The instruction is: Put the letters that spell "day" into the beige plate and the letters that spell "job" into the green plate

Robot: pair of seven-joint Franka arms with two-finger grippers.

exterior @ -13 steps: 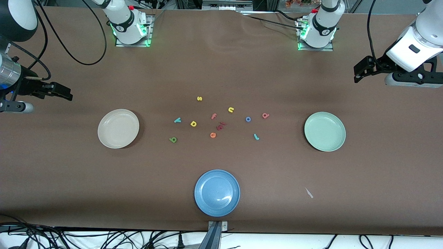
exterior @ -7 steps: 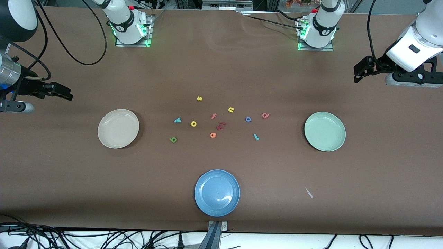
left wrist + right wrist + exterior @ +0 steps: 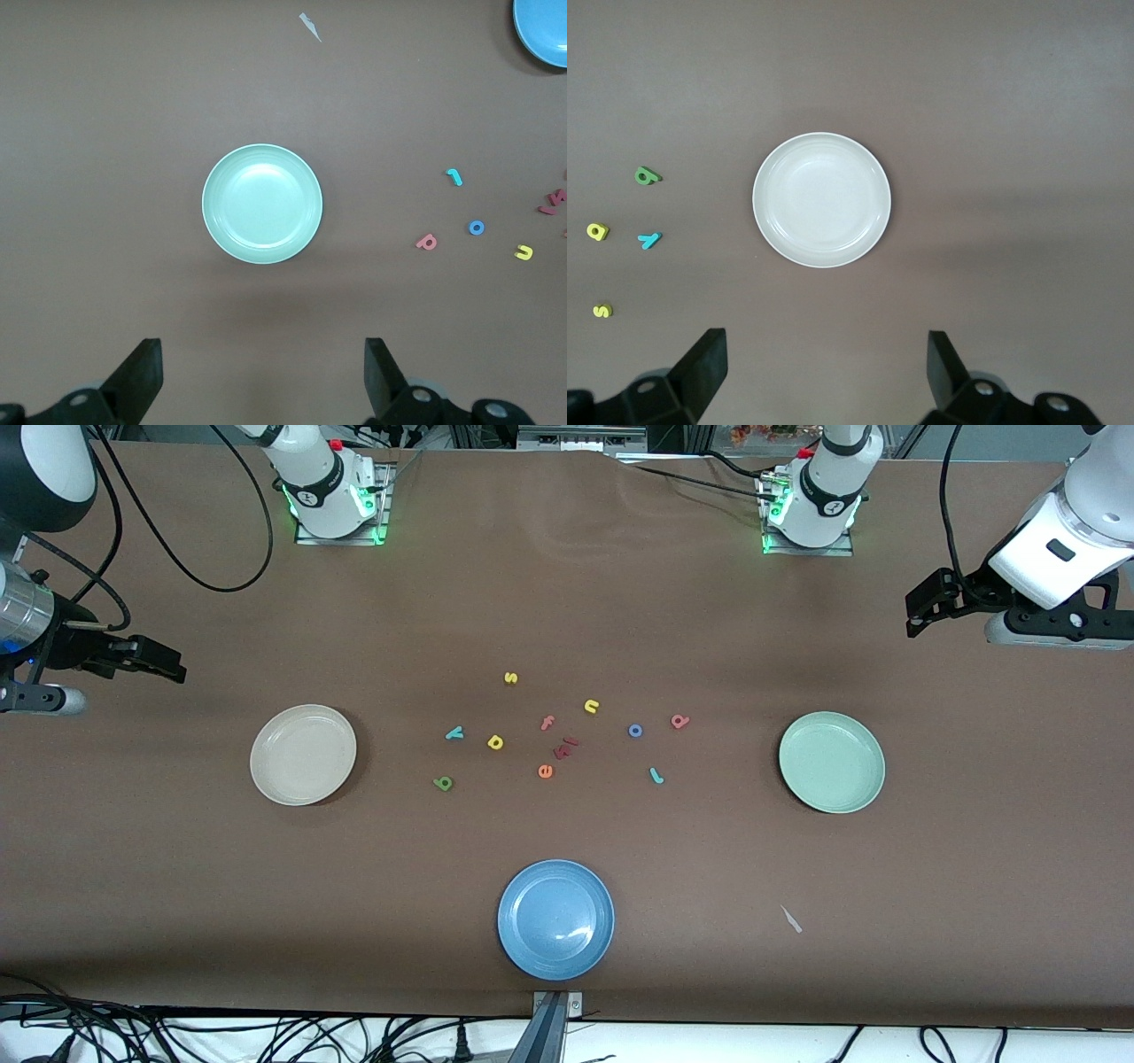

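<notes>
The beige plate (image 3: 303,755) (image 3: 821,199) lies empty toward the right arm's end, the green plate (image 3: 831,762) (image 3: 262,204) empty toward the left arm's end. Between them lie the teal y (image 3: 454,733), yellow a (image 3: 495,742) and green d (image 3: 443,783). Closer to the green plate are the blue o (image 3: 635,731), pinkish-red b (image 3: 679,721) and teal j (image 3: 656,776). My left gripper (image 3: 917,615) (image 3: 262,372) hangs open, high over the table's end past the green plate. My right gripper (image 3: 168,666) (image 3: 827,367) hangs open past the beige plate. Neither holds anything.
A blue plate (image 3: 555,919) sits near the table's front edge. Among the letters lie a yellow s (image 3: 510,677), yellow n (image 3: 592,707), pinkish f (image 3: 547,723), orange e (image 3: 545,771) and dark red pieces (image 3: 566,747). A white scrap (image 3: 791,919) lies nearer the camera than the green plate.
</notes>
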